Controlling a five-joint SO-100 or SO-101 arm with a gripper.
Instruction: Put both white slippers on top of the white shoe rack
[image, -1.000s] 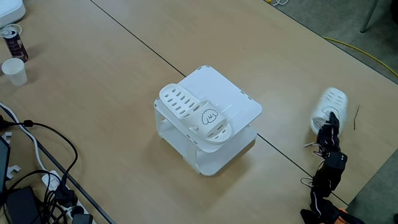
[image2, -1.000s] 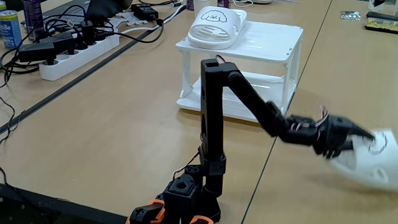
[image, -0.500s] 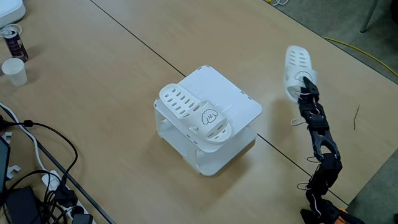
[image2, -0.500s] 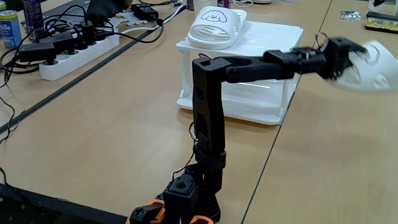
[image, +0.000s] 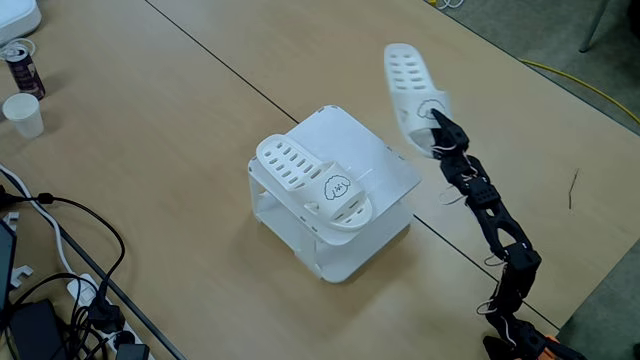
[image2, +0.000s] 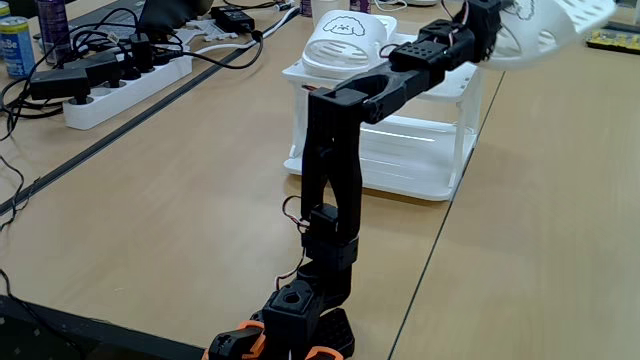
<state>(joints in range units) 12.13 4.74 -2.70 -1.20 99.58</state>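
One white slipper (image: 315, 184) lies on the left part of the white shoe rack's top shelf (image: 365, 150), its puppy-face strap toward the front; it also shows at the rack's left (image2: 345, 42). The other white slipper (image: 411, 84) hangs in the air beside the rack's right edge, with my gripper (image: 434, 119) shut on its strap end. In a fixed view from behind the arm, that slipper (image2: 545, 25) is raised above the rack (image2: 440, 75), level with its top, held by the gripper (image2: 497, 22).
A power strip (image2: 120, 85) with tangled cables, a can (image2: 14, 44) and a paper cup (image: 24, 114) stand at the table's left. A table seam (image: 230, 70) runs diagonally. Cables (image: 60, 290) lie at the lower left.
The arm has swung the held slipper up off the table at the right and leftward, so it now hangs close to the rack's right edge.
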